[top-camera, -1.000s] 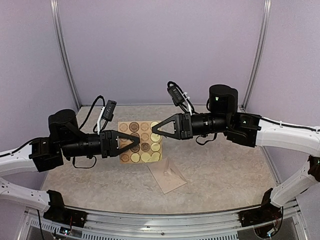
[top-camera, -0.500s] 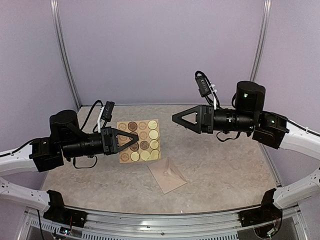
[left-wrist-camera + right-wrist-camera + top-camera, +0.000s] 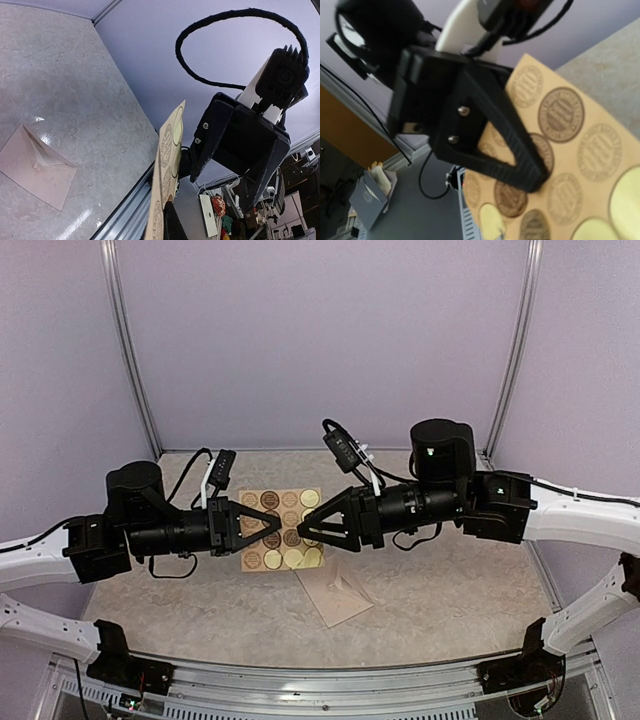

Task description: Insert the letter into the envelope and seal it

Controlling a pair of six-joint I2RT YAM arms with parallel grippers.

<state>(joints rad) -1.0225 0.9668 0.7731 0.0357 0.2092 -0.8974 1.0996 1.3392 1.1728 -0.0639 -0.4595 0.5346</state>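
Observation:
The pale envelope lies flat on the table in front of both arms, its flap side up; it also shows in the left wrist view. The letter is out of view. My left gripper is shut on a tan sheet of round stickers, holding it up off the table; the sheet runs edge-on past my left finger. My right gripper hovers at the sheet's right side, its fingers apart and holding nothing. In the right wrist view the sticker sheet fills the frame behind the left gripper.
The beige table is boxed in by purple walls with metal posts at the back corners. An aluminium rail runs along the near edge, where the arm bases are bolted.
My right gripper pulled away to the right, then came back to the sticker sheet and opened. My left gripper closed fully on the sheet and kept it lifted.

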